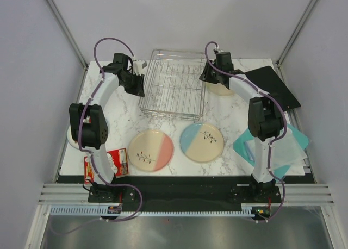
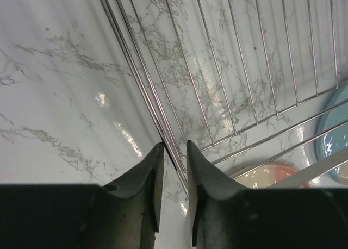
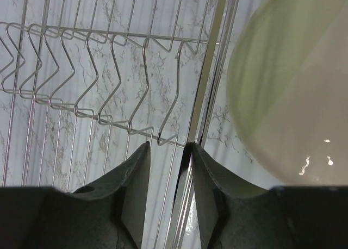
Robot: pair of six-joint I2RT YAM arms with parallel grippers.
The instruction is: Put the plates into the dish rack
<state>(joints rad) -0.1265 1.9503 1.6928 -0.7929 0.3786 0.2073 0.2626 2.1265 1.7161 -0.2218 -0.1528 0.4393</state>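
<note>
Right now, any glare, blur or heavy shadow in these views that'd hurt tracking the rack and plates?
Top view: even light, sharp, only soft shadows; rack, pink plate and blue plate read clean. Left wrist: bright glare patches on the marble table, rack wires crisp, fingers dark. Right wrist: wires sharp, but the greenish plate is soft, with small highlights.

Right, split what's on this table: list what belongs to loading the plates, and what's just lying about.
For the job:
dish rack
pink-half plate
blue-half plate
greenish plate, just right of the rack

Lying about:
red-and-white packet
black board
teal translucent sheets
</note>
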